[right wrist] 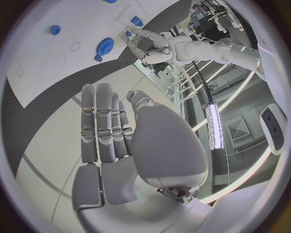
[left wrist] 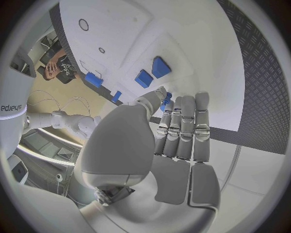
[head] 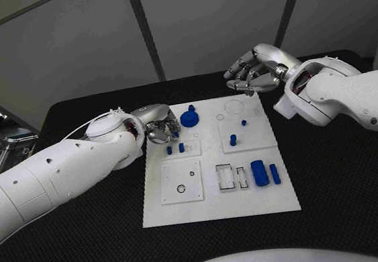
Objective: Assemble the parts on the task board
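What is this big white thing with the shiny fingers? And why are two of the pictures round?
It is a robot with two white arms, and each arm ends in a silver robot hand. The square picture comes from a camera on its head, looking down at a black table. The two round pictures come from little cameras on its wrists, just behind each hand, so the fingers look huge there.

On the table lies a white board with small blue pieces on it, like a round blue gear and a blue cylinder.

The left robot hand is at the board's edge, close to the gear. I cannot tell if it holds anything. The right robot hand hangs over the far end, holding nothing.
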Robot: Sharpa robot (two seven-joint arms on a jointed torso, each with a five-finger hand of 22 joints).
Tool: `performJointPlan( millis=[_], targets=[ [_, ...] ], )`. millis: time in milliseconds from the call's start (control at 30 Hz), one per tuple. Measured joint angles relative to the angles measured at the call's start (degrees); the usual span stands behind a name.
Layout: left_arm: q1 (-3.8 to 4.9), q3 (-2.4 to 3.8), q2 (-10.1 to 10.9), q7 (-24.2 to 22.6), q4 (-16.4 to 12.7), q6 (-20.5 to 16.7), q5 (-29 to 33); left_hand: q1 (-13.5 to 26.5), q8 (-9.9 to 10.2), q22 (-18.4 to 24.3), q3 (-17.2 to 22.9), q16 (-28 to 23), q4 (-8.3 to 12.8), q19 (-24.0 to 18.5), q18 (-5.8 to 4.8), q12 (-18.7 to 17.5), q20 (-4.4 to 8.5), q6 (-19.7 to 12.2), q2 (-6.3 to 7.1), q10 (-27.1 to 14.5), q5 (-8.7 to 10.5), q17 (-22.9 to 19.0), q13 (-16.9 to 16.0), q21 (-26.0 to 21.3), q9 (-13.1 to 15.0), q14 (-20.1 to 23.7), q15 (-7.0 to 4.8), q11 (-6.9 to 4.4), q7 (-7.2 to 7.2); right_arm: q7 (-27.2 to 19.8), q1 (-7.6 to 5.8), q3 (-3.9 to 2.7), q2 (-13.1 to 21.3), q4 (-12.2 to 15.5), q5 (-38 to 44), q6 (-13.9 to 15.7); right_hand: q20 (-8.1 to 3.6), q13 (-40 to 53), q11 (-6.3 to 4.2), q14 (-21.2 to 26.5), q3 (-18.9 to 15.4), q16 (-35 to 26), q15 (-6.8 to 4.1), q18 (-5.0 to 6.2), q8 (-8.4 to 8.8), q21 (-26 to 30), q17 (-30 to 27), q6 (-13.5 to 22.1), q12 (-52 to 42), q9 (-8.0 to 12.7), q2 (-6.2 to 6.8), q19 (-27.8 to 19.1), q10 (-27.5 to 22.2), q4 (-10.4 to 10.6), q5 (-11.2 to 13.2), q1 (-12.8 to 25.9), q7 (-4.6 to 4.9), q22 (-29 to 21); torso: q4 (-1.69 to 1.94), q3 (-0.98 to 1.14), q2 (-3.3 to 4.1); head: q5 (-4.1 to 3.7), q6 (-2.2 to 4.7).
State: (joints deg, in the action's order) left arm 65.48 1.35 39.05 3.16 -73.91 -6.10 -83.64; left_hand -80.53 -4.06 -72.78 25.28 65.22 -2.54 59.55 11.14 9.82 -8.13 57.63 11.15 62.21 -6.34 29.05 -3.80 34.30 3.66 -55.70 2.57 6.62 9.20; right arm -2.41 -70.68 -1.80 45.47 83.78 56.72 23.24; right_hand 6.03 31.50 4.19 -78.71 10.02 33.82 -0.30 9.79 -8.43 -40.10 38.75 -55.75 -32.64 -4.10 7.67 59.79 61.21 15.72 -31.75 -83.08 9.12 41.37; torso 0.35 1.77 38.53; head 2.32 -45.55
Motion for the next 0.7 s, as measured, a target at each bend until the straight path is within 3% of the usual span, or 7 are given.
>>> performJointPlan(
  millis=[100,267,600,700],
  targets=[
    [0.00,0.00,0.03,0.27,0.06,0.02,0.00,0.08,0.24,0.25,-1.06,-0.76,-0.04,-0.08,0.01,-0.78,-0.49,-1.99,0.08,-1.99,0.00,-0.73,0.00,-0.69,0.00,0.28,0.32,0.63,-0.18,0.01,0.00,0.00,0.03,0.00,0.00,-0.01,0.00,0.00,0.00,0.00,0.00,0.00,0.00,0.00,0.00,0.00,0.00,0.00,0.00,0.00,0.00,0.00,0.00,0.00,0.00,0.00,0.00,0.00,0.01,0.00,-0.01,-0.03,0.03],
    [0.00,0.00,0.20,0.66,0.08,-0.08,0.00,0.11,0.24,0.60,-2.76,-1.17,-0.18,-0.09,0.01,-0.78,-0.90,-2.53,0.05,-3.22,0.21,-1.51,-0.01,-1.32,0.01,0.33,0.74,1.19,-0.28,0.01,0.00,0.00,0.06,-0.01,0.00,-0.02,0.00,0.00,0.00,0.00,0.00,0.00,0.00,0.00,0.00,0.00,0.00,0.00,0.00,0.00,0.00,0.00,0.00,0.00,0.00,0.00,0.00,0.00,0.01,-0.01,-0.02,-0.08,0.07],
    [-0.01,0.00,1.28,0.85,-0.52,-0.83,0.01,0.31,0.24,1.04,-5.66,-1.53,-0.84,-0.10,0.01,-0.55,-1.31,-3.59,-0.15,-5.08,0.21,-2.59,-0.08,-2.20,0.07,0.63,1.04,1.61,-0.80,0.01,0.00,0.00,0.11,-0.14,0.00,-0.05,0.00,-0.02,0.00,0.00,0.00,0.00,0.00,0.00,0.00,0.00,0.04,0.00,0.01,0.00,0.00,0.00,0.00,0.00,0.00,0.00,0.00,0.01,0.01,-0.03,-0.05,-0.08,0.30],
    [-0.08,0.33,2.39,0.85,-1.22,-1.14,0.43,-0.09,0.08,1.44,-6.81,-2.50,-1.10,-0.31,0.01,0.28,-1.52,-3.56,-0.55,-5.35,0.21,-3.38,-0.14,-3.15,0.18,1.09,1.50,1.43,-0.76,0.03,0.00,0.00,0.19,-0.45,0.00,-0.18,0.00,-0.17,-0.22,0.00,0.23,-0.13,0.00,0.00,0.00,0.00,0.04,0.00,0.02,0.00,0.00,0.00,-0.22,-0.23,0.00,0.00,0.00,0.01,0.01,-0.03,-0.07,-0.08,0.37]
  ],
)
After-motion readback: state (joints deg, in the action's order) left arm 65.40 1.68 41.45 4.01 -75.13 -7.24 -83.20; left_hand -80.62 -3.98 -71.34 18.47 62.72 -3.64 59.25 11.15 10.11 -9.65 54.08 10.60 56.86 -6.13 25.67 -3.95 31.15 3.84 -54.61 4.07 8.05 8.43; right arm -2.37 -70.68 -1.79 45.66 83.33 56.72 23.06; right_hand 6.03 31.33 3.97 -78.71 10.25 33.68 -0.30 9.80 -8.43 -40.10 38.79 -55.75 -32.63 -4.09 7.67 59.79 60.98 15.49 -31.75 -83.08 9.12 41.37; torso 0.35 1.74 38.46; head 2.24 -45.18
